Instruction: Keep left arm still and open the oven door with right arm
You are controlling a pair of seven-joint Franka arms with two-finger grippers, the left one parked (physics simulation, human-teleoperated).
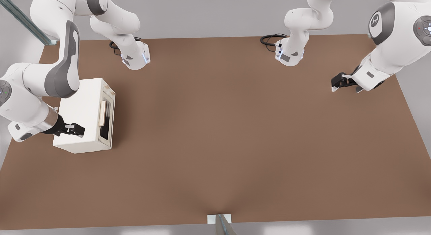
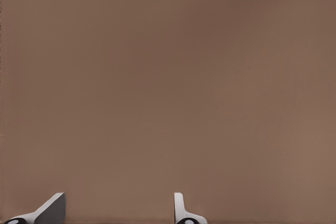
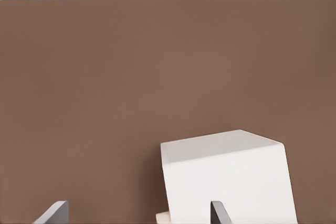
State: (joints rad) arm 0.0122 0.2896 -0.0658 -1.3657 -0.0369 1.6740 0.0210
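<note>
Door not yet opened; reach under way.
The open gripper (image 1: 78, 129) hovers over the oven (image 1: 80, 117) at the front view's left; its door (image 1: 107, 116) looks shut, handle (image 1: 102, 112) ungrasped.

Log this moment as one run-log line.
right arm pincer: open, above oven top, off the handle | oven door: shut | table: brown

The right arm (image 1: 43, 80), at the front view's left, bends down from its base and reaches toward the front view's right. Its black hand (image 1: 79, 130) points that way too, wrist roughly level, its two fingers (image 3: 219, 214) spread apart, holding nothing.
</note>
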